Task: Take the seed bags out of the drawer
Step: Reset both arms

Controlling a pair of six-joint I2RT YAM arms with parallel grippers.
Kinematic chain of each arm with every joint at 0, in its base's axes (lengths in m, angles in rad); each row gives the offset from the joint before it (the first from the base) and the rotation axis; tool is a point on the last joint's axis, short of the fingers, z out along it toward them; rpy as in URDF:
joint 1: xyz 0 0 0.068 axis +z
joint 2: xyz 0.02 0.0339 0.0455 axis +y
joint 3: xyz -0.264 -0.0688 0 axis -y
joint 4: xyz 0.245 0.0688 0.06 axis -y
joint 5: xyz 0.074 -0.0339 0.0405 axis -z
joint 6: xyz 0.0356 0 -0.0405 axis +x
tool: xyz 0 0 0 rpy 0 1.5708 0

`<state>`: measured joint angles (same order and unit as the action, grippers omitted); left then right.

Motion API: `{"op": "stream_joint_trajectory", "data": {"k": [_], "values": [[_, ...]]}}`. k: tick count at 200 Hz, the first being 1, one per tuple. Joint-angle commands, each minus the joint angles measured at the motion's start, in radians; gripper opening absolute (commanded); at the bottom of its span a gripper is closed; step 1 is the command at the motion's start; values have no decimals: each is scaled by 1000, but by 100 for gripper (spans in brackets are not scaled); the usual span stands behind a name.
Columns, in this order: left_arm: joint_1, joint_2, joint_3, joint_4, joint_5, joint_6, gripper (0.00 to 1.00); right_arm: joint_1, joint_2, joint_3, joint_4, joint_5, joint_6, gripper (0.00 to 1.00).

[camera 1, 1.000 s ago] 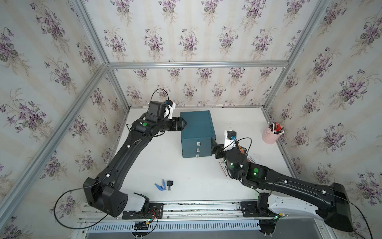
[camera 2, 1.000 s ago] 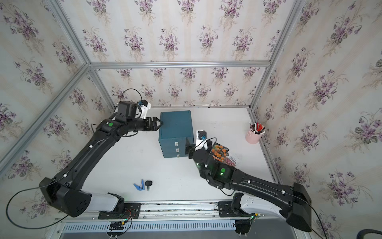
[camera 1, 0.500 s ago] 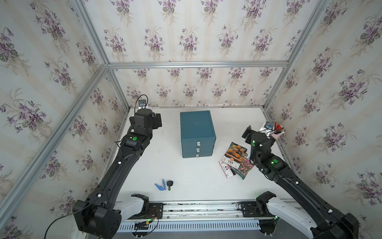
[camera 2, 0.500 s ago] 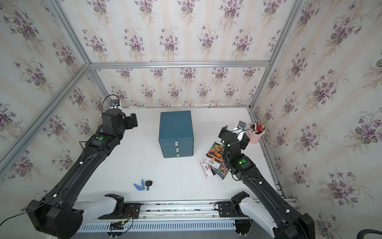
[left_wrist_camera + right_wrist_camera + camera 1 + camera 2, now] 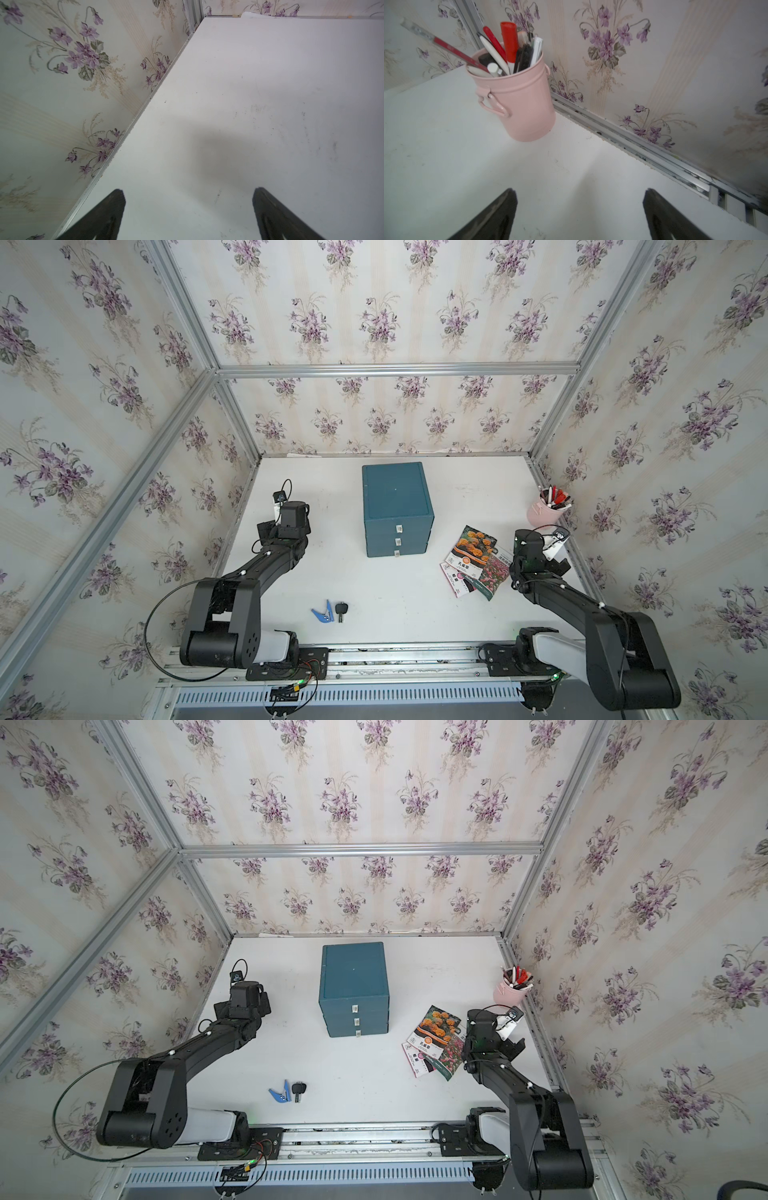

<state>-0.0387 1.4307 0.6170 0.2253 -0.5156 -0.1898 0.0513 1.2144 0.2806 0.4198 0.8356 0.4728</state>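
Note:
Three seed bags lie overlapping on the white table, right of the drawer unit, in both top views: the orange marigold packet on top, the pink-red flower-field packet and the magenta one beneath. The teal drawer unit has all three drawers pushed in. My right gripper is open and empty just right of the packets, facing the pen cup. By the left wall my left gripper is open over bare table, holding nothing.
A pink cup of pens stands at the right wall, close in front of the right gripper. A blue clip and a black key lie near the front edge. Wallpapered walls with metal rails enclose the table.
Both arms have drawn back from the drawer unit, the left toward the left wall, the right toward the right wall near the cup. Both grippers' jaws have spread wider.

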Motion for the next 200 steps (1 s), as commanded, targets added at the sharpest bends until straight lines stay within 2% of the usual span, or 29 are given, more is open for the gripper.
{"op": "stream_joint_trajectory", "data": {"k": [1,8,26,30,39,45,49,56,64,67,75,79,87,98,112,123,135,147,158,200], "values": [[-1,56,-37,222,73,73,100,-1,55,-47,436,-141,-117,95],[0,62,-9,162,119,74,100,-1,79,-76,566,-200,-169,95],[-12,72,-30,232,226,157,100,-8,217,-168,989,-405,-321,97],[-12,62,-50,265,248,167,100,-11,232,-174,999,-463,-343,98],[-9,43,-121,367,304,184,100,-20,211,-141,874,-593,-363,100],[-7,52,-168,437,326,184,100,-21,268,-141,960,-612,-379,100],[-8,83,-201,549,311,198,100,-19,320,-148,1041,-642,-398,100],[-10,119,-237,685,298,204,100,-18,360,-152,1095,-653,-413,100],[-9,111,-229,667,297,201,100,-19,294,-109,877,-650,-394,100],[-9,94,-215,628,298,196,100,-19,290,-94,848,-645,-388,100],[-7,58,-166,440,299,171,100,-16,347,-103,1001,-651,-414,100],[-8,71,-178,489,296,182,100,-15,346,-108,990,-650,-416,100],[-10,91,-209,590,295,197,100,-14,296,-83,848,-649,-401,100],[-11,64,-187,505,298,182,100,-7,340,-107,991,-637,-419,100],[-13,71,-196,534,294,191,100,4,302,-88,879,-593,-402,100],[-13,66,-191,516,295,187,100,11,335,-88,947,-620,-432,100],[-13,63,-191,507,294,187,100,11,314,-58,833,-659,-442,100],[-13,68,-193,520,293,190,100,11,331,-79,916,-666,-451,100],[-13,67,-189,514,294,188,100,12,315,-61,845,-665,-444,100],[-13,68,-189,510,295,187,100,11,325,-69,878,-669,-447,100]]}}
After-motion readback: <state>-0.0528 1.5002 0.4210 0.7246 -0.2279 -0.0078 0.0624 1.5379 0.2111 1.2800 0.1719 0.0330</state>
